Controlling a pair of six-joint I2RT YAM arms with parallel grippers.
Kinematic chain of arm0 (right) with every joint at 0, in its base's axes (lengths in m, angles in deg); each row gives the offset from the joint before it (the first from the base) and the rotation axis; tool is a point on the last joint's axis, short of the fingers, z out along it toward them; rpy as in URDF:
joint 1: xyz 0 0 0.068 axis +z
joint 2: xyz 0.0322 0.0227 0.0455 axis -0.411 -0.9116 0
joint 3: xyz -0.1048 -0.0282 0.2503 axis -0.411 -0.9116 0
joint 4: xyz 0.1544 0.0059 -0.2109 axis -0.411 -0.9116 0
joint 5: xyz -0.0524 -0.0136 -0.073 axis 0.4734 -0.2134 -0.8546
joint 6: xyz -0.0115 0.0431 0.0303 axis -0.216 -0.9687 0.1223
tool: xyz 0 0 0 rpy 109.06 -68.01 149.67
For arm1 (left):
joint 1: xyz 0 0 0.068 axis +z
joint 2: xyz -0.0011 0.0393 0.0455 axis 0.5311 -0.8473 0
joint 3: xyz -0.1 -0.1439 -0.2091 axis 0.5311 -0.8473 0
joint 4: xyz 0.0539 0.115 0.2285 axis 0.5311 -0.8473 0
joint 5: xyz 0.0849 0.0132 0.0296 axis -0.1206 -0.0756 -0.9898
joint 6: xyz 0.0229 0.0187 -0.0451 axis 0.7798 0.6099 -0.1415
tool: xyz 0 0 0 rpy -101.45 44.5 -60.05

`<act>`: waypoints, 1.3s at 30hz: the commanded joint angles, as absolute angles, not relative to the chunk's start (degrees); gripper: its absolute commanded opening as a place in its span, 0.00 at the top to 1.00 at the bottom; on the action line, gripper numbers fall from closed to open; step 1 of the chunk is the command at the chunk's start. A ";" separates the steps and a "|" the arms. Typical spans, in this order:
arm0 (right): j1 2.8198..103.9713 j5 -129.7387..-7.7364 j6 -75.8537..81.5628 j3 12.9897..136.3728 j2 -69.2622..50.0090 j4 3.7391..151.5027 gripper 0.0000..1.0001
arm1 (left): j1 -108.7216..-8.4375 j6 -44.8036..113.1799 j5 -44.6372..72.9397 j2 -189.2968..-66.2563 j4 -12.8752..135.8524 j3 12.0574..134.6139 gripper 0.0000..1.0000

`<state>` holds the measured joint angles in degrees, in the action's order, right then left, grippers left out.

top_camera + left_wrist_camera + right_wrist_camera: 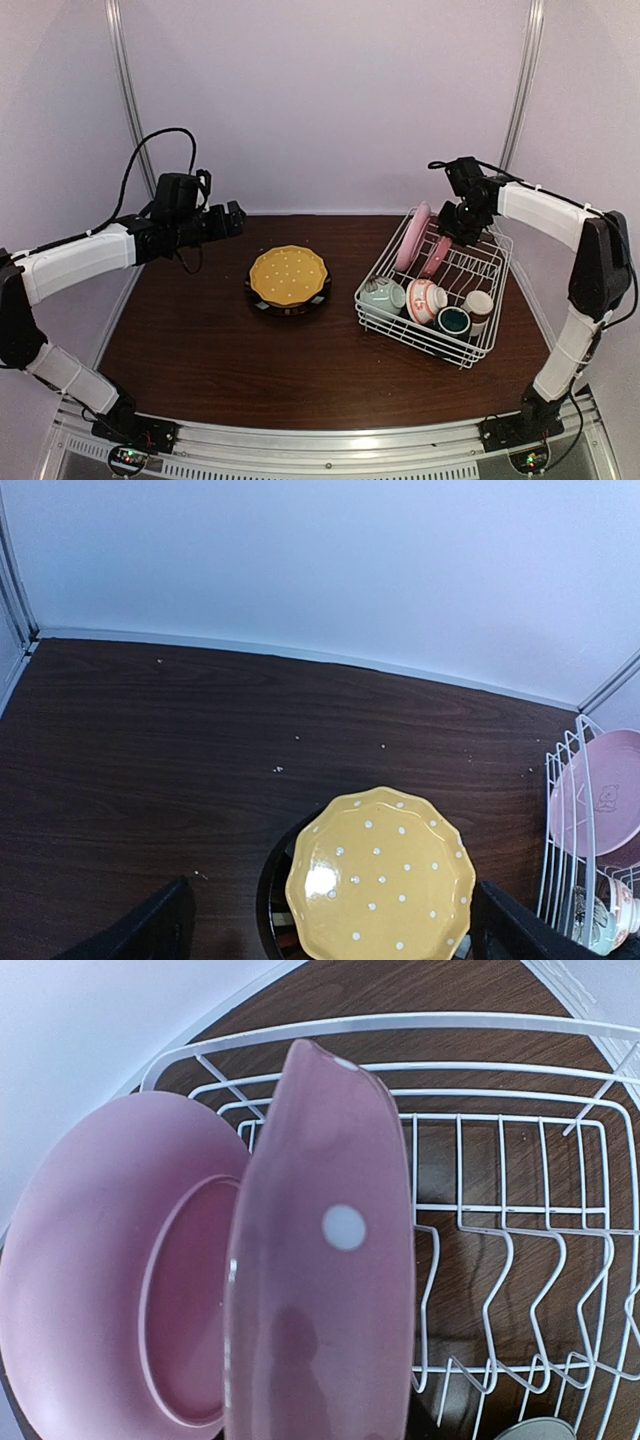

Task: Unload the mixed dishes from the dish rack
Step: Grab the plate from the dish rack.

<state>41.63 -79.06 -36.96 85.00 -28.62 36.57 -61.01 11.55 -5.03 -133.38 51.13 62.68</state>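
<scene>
While my right gripper [452,226] is down at the pink plates [320,1260] at the dish rack's [500,1022] far left, its spread I cannot tell; next, I judge, it must lift one out.

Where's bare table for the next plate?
Bare table left of the yellow plate, plus strips behind it and in front. The gap to the dish rack is narrow. Inside it, bowls and cups crowd the near end, pink plates the far left.
</scene>
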 commanded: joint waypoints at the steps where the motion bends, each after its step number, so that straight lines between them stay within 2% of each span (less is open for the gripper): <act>1: 42.62 -81.51 -36.27 90.65 -27.73 40.49 0.77 | -60.73 11.05 -6.21 -133.88 51.26 64.17 0.03; 39: 45.44 -86.37 -33.30 102.41 -21.60 34.82 0.81 | -60.73 11.00 -5.54 -134.85 51.39 65.50 0.03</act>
<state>44.30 -85.02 -33.36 96.98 -27.61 27.48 -61.01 11.51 -5.64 -134.08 50.63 63.67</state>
